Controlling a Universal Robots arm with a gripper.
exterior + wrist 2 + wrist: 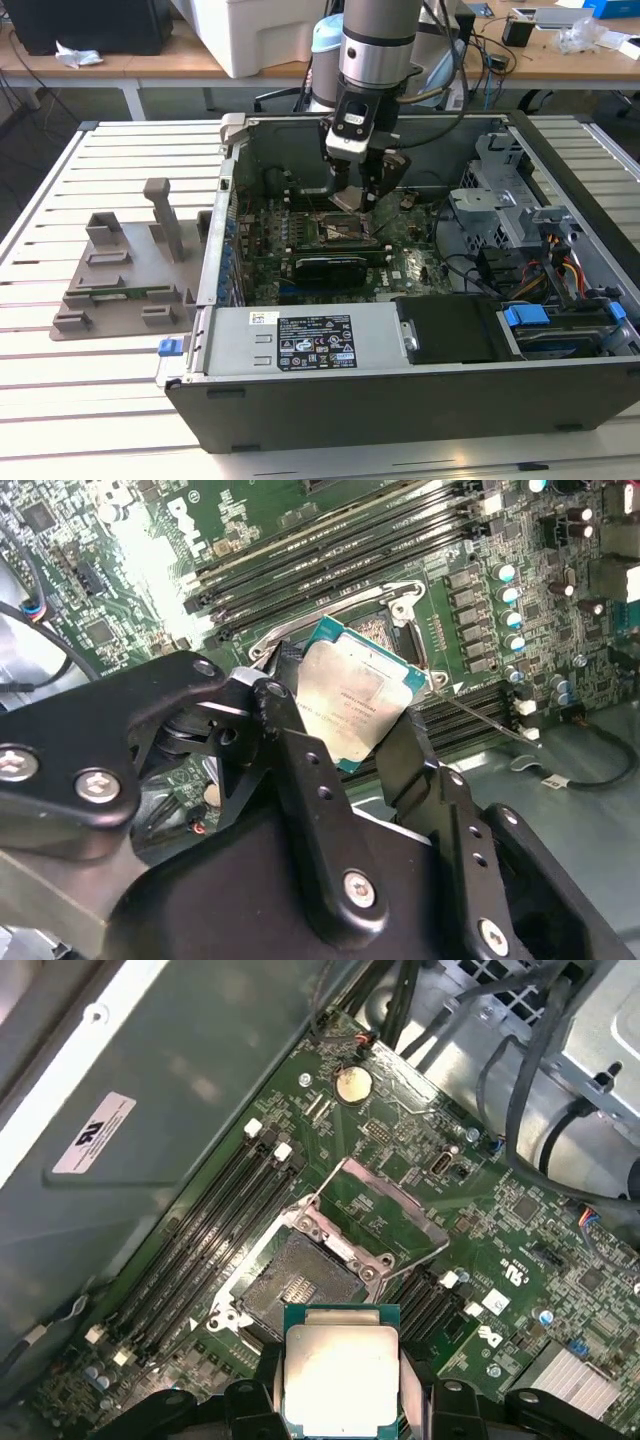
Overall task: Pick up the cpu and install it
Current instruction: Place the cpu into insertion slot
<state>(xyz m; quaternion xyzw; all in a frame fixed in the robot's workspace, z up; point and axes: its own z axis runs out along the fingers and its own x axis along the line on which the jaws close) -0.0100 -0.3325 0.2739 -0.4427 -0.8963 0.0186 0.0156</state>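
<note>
On a slatted white table (pixel 100 400), inside the open computer case (pixel 420 405): clamped the cpu (pixel 341 1375) by two edges in the hand (pixel 358 198), hung just above the bare, open socket (pixel 298 1285). Picked up already; not yet seated or latched.

A white slatted worktop (pixel 100 400) spans the exterior view's foreground. Behind it stand wooden desks (pixel 150 62) on white legs (pixel 133 100), carrying a white box (pixel 250 35), a black case (pixel 90 25) and loose cables (pixel 480 45); grey floor (pixel 50 100) shows beneath
</note>
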